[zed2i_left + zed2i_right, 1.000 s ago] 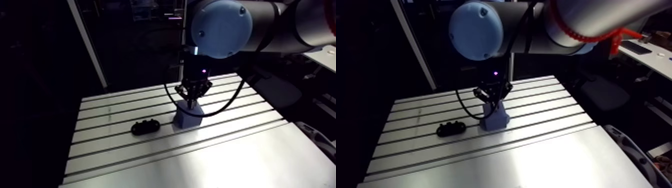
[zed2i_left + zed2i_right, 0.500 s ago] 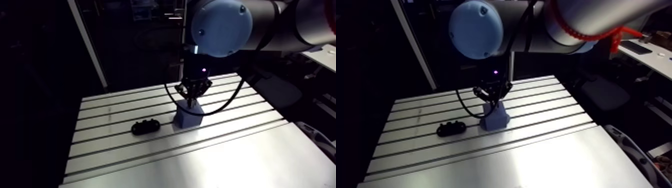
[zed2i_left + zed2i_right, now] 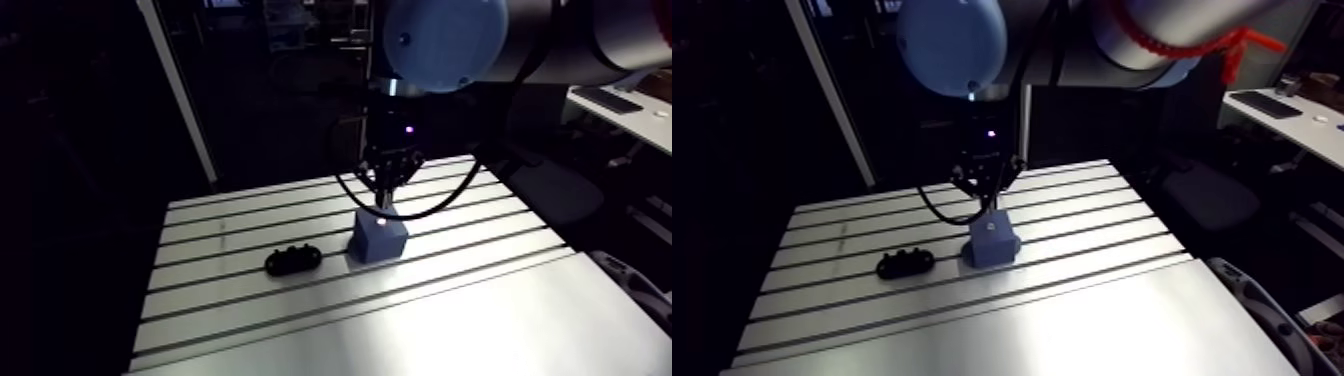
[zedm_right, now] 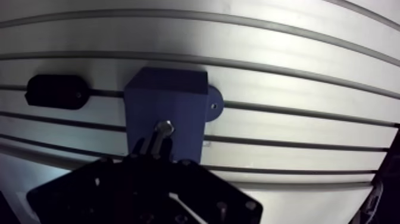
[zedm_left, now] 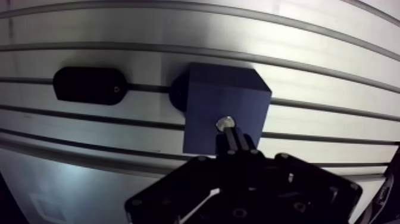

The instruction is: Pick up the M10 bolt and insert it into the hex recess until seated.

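We counted one blue block (image 5: 208,101) on the slotted table (image 5: 333,77), and there it was: one bolt (image 5: 225,123), its silvery head showing in the block's top face, though how deep it sat we could not tell. The one gripper (image 5: 231,134) hung above the block, its two fingers (image 5: 240,143) drawn close together, tips just short of the bolt head in the wrist view. One black oblong piece (image 5: 89,85) lay beside the block, apart from it, and two round tabs (image 4: 213,106) stuck out from the block's opposite sides.
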{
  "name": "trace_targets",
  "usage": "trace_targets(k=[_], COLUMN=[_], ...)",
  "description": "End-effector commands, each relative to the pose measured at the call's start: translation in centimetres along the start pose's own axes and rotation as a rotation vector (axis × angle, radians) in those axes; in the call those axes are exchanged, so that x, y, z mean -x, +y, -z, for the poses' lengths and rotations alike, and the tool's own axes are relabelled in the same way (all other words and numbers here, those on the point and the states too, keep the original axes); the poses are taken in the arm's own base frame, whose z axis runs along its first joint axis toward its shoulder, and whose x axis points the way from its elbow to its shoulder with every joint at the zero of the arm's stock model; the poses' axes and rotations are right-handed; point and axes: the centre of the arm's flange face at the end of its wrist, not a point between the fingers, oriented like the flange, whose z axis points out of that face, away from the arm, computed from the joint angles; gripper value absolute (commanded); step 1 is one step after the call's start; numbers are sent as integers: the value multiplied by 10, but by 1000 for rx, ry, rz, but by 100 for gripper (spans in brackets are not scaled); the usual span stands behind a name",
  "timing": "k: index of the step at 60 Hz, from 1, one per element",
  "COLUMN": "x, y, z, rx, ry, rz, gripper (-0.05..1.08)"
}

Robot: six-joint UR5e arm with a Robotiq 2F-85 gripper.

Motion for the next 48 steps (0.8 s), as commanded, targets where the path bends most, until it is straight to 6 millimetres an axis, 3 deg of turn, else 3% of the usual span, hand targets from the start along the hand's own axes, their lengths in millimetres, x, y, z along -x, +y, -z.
trace_targets(k=[1, 7, 11, 12, 13, 14, 15, 16, 17, 18, 32, 48], x=[5, 6, 7, 7, 7, 7, 7, 8, 8, 9, 13, 13], y=[-2, -4, -4, -4, -4, -4, -4, -4, -4, -5, -5, -5], z=[30, 40, 43, 45, 45, 44, 44, 43, 43, 42, 53, 114], rx=[-5, -9, -10, -9, -9, -10, -10, -12, -12, -15, -9, 15], ry=[-9, -11, -10, -11, -11, -17, -17, -30, -30, -42, -31, 40], rz=[-2, -12, -13, -17, -17, -18, -18, -18, -18, -17, -20, -68], gripper=[108, 107, 100, 83, 83, 56, 56, 24, 24, 2, 0, 0])
